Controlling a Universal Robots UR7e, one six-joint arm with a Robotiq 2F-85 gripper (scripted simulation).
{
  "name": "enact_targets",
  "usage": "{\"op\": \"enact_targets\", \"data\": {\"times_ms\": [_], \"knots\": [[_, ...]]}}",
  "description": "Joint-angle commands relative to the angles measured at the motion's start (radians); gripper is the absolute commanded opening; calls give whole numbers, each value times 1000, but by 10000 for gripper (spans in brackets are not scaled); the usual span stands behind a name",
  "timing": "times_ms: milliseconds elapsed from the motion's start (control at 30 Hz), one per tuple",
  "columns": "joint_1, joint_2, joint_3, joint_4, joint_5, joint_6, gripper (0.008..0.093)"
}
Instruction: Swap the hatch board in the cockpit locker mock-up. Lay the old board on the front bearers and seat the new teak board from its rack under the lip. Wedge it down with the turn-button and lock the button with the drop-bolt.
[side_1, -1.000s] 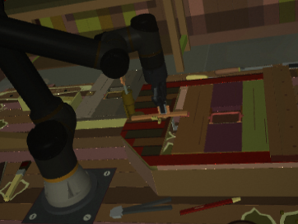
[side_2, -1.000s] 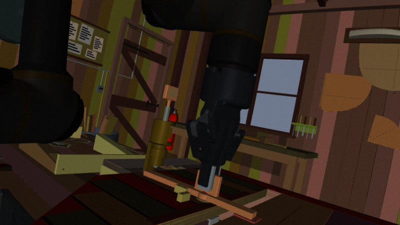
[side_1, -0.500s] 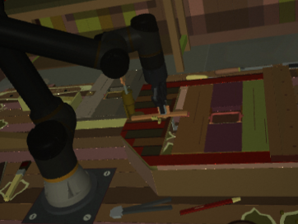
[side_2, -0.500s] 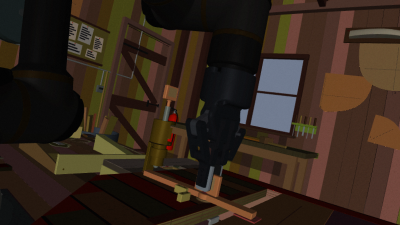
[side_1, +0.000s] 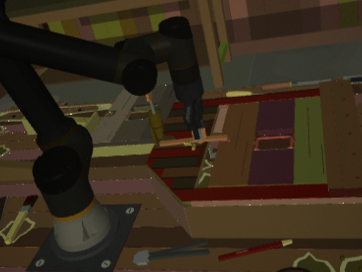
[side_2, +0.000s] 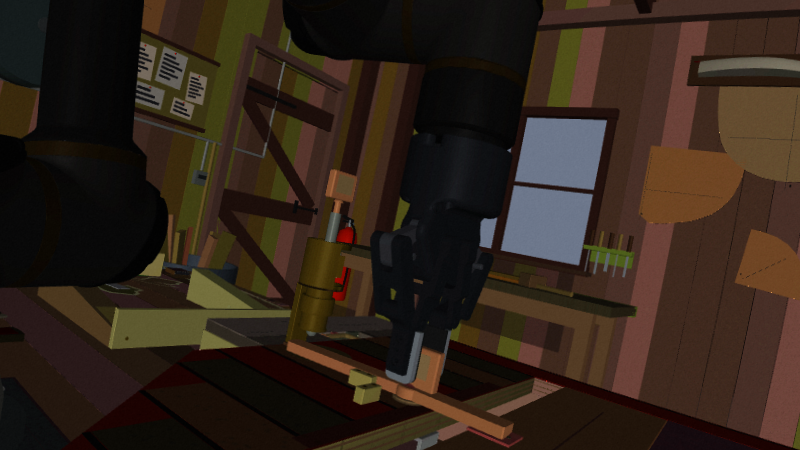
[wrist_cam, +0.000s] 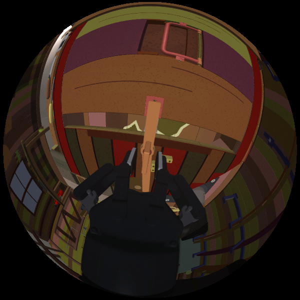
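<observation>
The teak board lies seated in the red-framed locker opening, its edge under the lip. The turn-button, a long orange wooden bar, lies across the frame with its far end over the board's edge. My gripper stands straight over the bar's upright grip, open, with a finger on either side of it and holding nothing. The drop-bolt stands raised in its brass barrel at the bar's other end, its square knob up. A board with a pink handle lies further along the mock-up.
Behind the work rise a plank wall with a window and a braced door. A shelf of tools hangs by the window. On the near floor lie a pair of pliers and a red pencil. My arm's base stands left.
</observation>
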Motion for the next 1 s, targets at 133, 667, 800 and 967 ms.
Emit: {"op": "enact_targets", "data": {"times_ms": [133,667,800,967], "knots": [[0,-2,-3,5,0,0,380],[0,-21,-27,46,0,0,380],[0,-40,-56,94,0,0,380],[0,-79,-135,211,0,0,380]]}}
